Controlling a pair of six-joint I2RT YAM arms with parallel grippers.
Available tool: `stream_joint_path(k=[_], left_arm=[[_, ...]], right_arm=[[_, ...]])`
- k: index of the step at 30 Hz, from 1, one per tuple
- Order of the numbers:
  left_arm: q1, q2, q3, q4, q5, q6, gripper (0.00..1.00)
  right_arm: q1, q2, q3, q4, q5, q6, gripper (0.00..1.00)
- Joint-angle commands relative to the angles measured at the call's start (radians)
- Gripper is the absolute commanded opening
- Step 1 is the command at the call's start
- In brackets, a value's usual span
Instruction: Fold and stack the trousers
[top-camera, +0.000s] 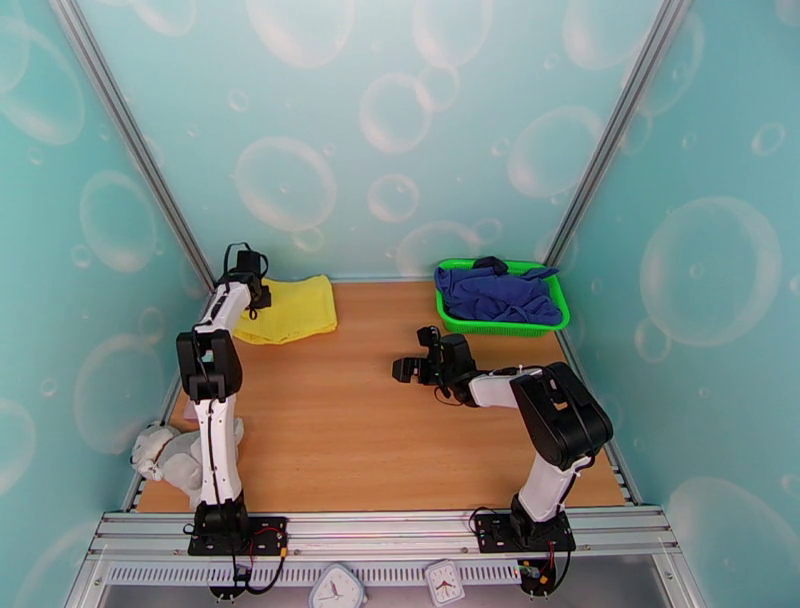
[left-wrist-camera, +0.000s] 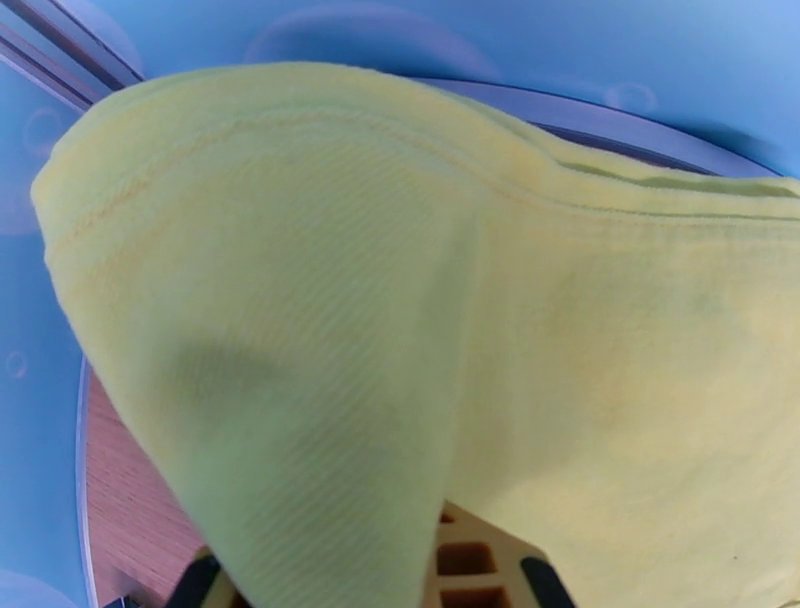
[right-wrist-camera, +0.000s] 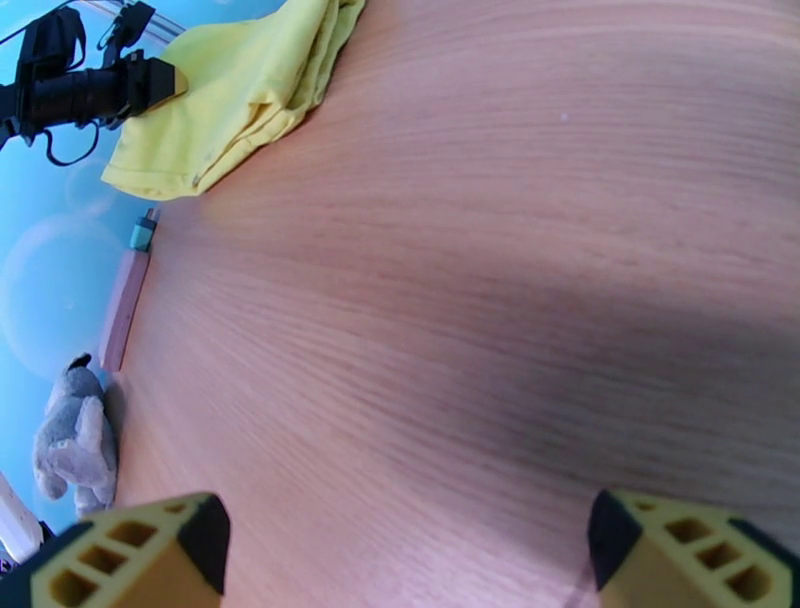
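Trousers (top-camera: 295, 308) — yellow, folded flat, in the far-left corner of the table (top-camera: 350, 430). Left gripper (top-camera: 252, 298) at their left edge, fingers (left-wrist-camera: 485, 530) narrowed on a fold of the fabric. Right gripper (top-camera: 415, 358) — jaws wide apart, empty, over bare wood, well apart from the trousers.

The left arm (top-camera: 212, 435) and the right arm (top-camera: 560, 410) share one build: white tubular links between bulky black joint housings, thin black cables looping alongside, and flat black base plates (top-camera: 238, 536). The right gripper (right-wrist-camera: 405, 540) has yellow fingers (right-wrist-camera: 120, 560) with square lattice holes and black tips.
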Motion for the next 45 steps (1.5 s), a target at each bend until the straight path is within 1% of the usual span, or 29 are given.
stream_joint_path(k=[1,2,3,5,6,8,10,11,13,15,16,17,18,19,20,22,23,27,29,30,31,33,36,39,40,42,43,44,45], left_arm=[[0.024,0.019,0.007,0.076,-0.093,0.018,0.03],[0.026,0.016,0.002,0.085,-0.121,0.018,0.06],[0.027,0.008,-0.008,0.097,-0.155,0.016,0.13],[0.026,-0.027,-0.054,0.143,-0.233,0.008,0.41],[0.026,-0.058,-0.099,0.185,-0.274,0.003,0.51],[0.026,-0.129,-0.202,0.276,-0.35,-0.009,0.65],[0.024,-0.209,-0.321,0.384,-0.384,-0.019,0.74],[0.024,-0.253,-0.38,0.431,-0.368,-0.027,0.78],[0.023,-0.316,-0.469,0.5,-0.293,-0.045,0.83],[0.023,-0.357,-0.531,0.539,-0.113,-0.068,0.88],[0.023,-0.364,-0.551,0.561,0.029,-0.076,0.97],[0.023,-0.358,-0.557,0.574,0.186,-0.087,0.99],[0.023,-0.341,-0.545,0.575,0.296,-0.101,0.99],[0.019,-0.317,-0.52,0.557,0.367,-0.134,0.99],[0.014,-0.299,-0.497,0.536,0.411,-0.165,0.99],[-0.003,-0.306,-0.52,0.552,0.455,-0.205,0.99],[-0.016,-0.337,-0.572,0.598,0.462,-0.22,0.99],[-0.041,-0.511,-0.833,0.803,0.484,-0.296,0.99],[-0.044,-0.631,-0.982,0.894,0.491,-0.34,0.99],[-0.046,-0.686,-1.051,0.933,0.488,-0.343,0.99],[-0.05,-0.758,-1.138,0.975,0.475,-0.375,0.99],[-0.058,-0.887,-1.285,1.04,0.426,-0.386,0.99],[-0.082,-1.071,-1.498,1.086,0.269,-0.376,0.99],[-0.109,-1.203,-1.68,1.152,0.103,-0.353,0.99],[-0.114,-1.235,-1.72,1.18,0.061,-0.319,0.99],[-0.121,-1.276,-1.805,1.239,0.008,-0.29,0.99],[-0.117,-1.298,-1.819,1.226,-0.017,-0.301,0.99],[-0.117,-1.314,-1.834,1.241,-0.03,-0.291,0.99],[-0.119,-1.321,-1.853,1.283,-0.027,-0.253,0.99]], right_arm=[[-0.003,0.011,0.009,-0.013,-0.001,-0.02,0.99],[-0.003,0.014,0.01,-0.013,-0.003,-0.02,0.99],[-0.002,0.016,0.011,-0.013,-0.005,-0.02,0.99],[0.0,0.022,0.013,-0.013,-0.007,-0.021,0.99],[0.0,0.022,0.015,-0.014,-0.007,-0.02,0.99],[0.003,0.025,0.019,-0.017,-0.007,-0.023,0.99],[0.008,0.027,0.022,-0.023,-0.006,-0.026,0.99],[0.01,0.028,0.023,-0.024,-0.004,-0.027,0.99],[0.011,0.034,0.027,-0.027,-0.004,-0.029,0.99],[0.015,0.043,0.032,-0.028,-0.007,-0.029,0.99],[0.017,0.046,0.036,-0.029,-0.009,-0.029,0.99],[0.022,0.05,0.039,-0.031,-0.01,-0.029,0.99],[0.025,0.053,0.041,-0.033,-0.01,-0.032,0.99],[0.027,0.055,0.043,-0.036,-0.009,-0.034,0.99],[0.03,0.056,0.046,-0.04,-0.008,-0.038,0.99],[0.031,0.052,0.048,-0.048,-0.005,-0.044,0.99],[0.032,0.046,0.045,-0.045,-0.002,-0.047,0.99],[0.032,-0.002,0.012,-0.016,0.03,-0.059,0.99],[0.028,-0.039,-0.012,0.005,0.052,-0.06,0.99],[0.023,-0.059,-0.026,0.016,0.062,-0.059,0.99],[0.015,-0.086,-0.045,0.031,0.072,-0.058,0.99],[-0.009,-0.149,-0.087,0.063,0.102,-0.044,0.99],[-0.061,-0.272,-0.193,0.156,0.192,-0.007,0.99],[-0.119,-0.424,-0.323,0.26,0.315,0.014,0.99],[-0.134,-0.485,-0.372,0.295,0.372,0.013,0.99],[-0.145,-0.603,-0.454,0.356,0.503,-0.021,0.99],[-0.144,-0.669,-0.5,0.377,0.584,-0.052,0.99],[-0.146,-0.732,-0.542,0.399,0.657,-0.078,0.99],[-0.147,-0.784,-0.577,0.428,0.709,-0.105,0.99]])
